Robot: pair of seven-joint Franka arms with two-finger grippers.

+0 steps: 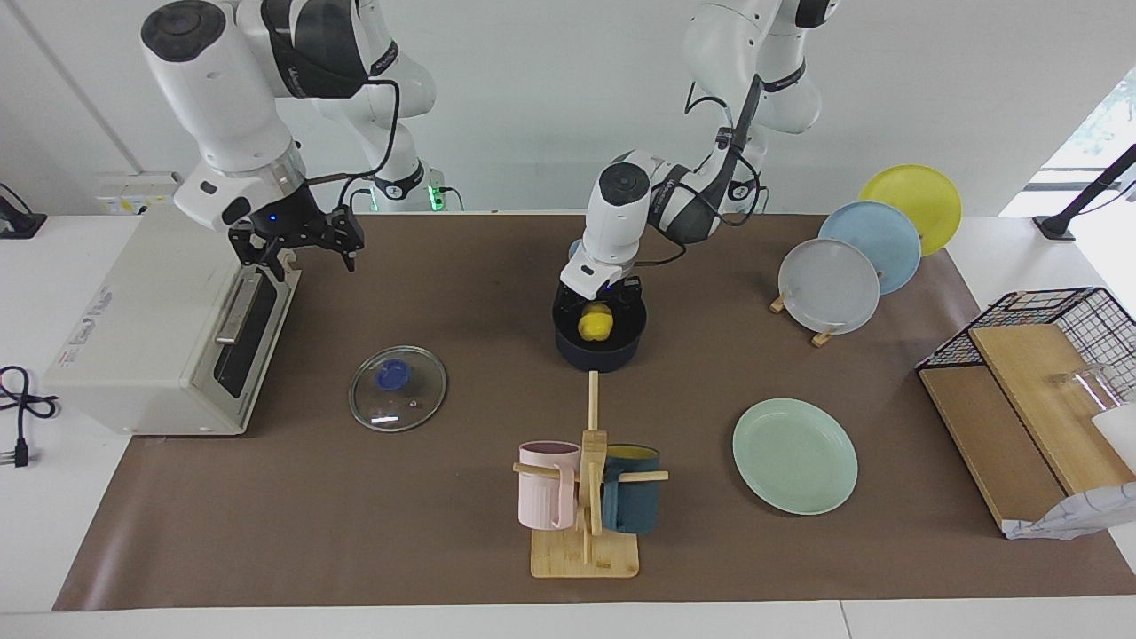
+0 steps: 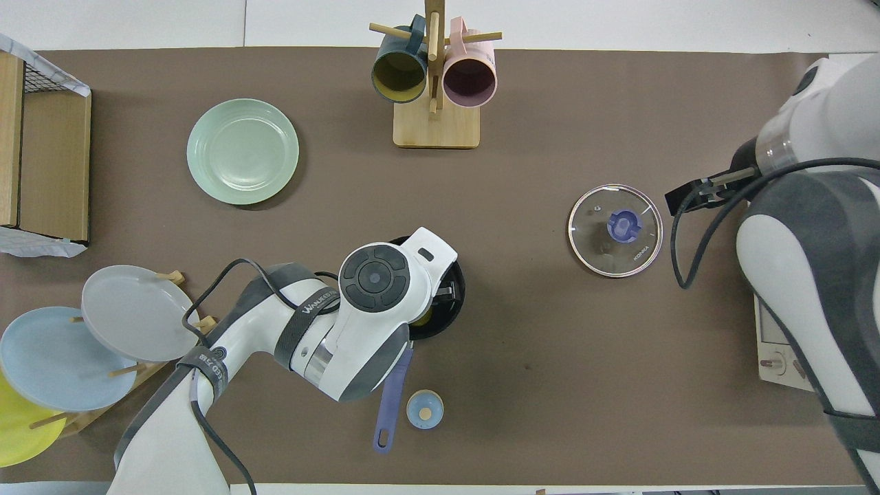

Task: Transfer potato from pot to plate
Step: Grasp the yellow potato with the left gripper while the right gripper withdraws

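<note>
Facing view: left end effector (image 1: 601, 300), open astride the smooth yellow plastic potato (image 1: 595, 321) at twelve o'clock inside the dark navy saucepan (image 1: 600, 348); closing off-centre could squirt it out; right end effector (image 1: 297, 241) moves away open

Legible text, overhead view: a grey strap (image 2: 317, 306) round the left arm's forearm, just up the arm from the left claw (image 2: 440, 292), reads "WA"; the letters after that cannot be made out. A second strap (image 2: 206, 363) farther up the same arm carries print too small to read. The glass lid (image 2: 615, 230) on the tabletop, near the right claw (image 2: 694, 198), bears "KONKA" by its rim. Facing view: toaster oven (image 1: 115, 311) label under the right claw, illegible.
</note>
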